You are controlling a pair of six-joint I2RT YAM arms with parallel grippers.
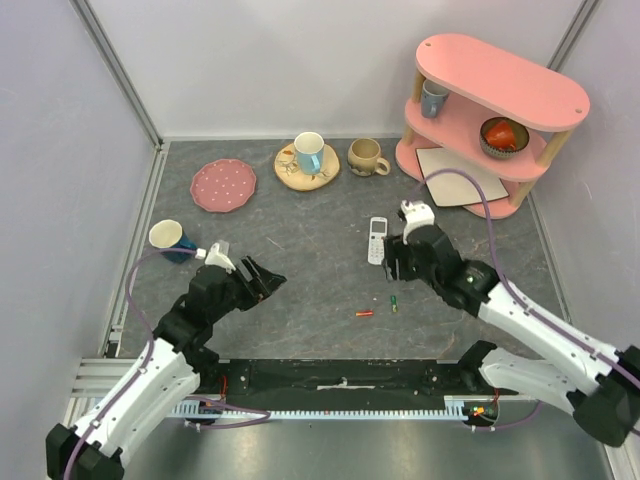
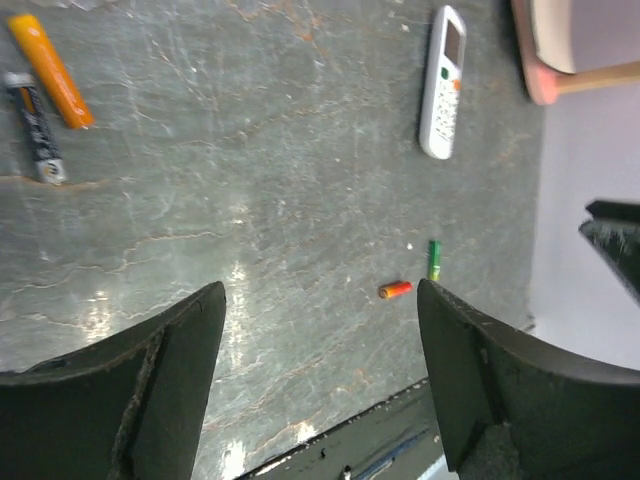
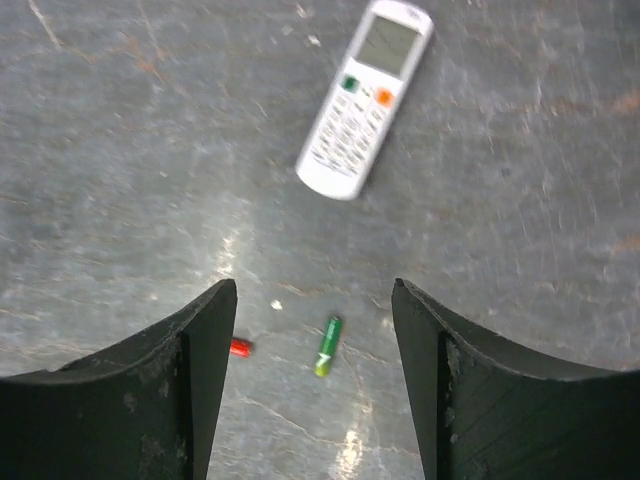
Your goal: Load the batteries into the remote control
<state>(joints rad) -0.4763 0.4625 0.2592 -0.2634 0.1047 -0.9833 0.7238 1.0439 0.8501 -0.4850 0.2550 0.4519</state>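
nothing is loaded yet, as far as the views show, so the whole job looks to be ahead.

on the left, the left tool (image 1: 268, 280) hangs over the bench (image 1: 300, 330) with its jaws well apart and nothing between them; its wrist view shows the two batteries well beyond the jaws, near the right finger's tip. it is well apart from the task's things.

further right, the red-orange battery (image 1: 365, 314) lies loose on the bench, a tiny cylinder on its side. just above it in the top view sits the remote control (image 1: 377, 240), slim and white, lying flat and face up with its greyish screen at the far end and the button panel, with one green and one orange key, towards the arms. (face up means the back is hidden, so i cannot tell whether a battery cover is on or off.) near the red one lies the green battery (image 1: 394, 304), also on its side, the two apart from each other and from the remote.

on the right, the right tool (image 1: 393, 262) hovers just beside the remote and above the batteries, jaws apart and empty. its wrist camera looks down on the green battery, roughly between the fingers.

what seems left: turn the remote over, reach its compartment, pick up each battery and seat it.
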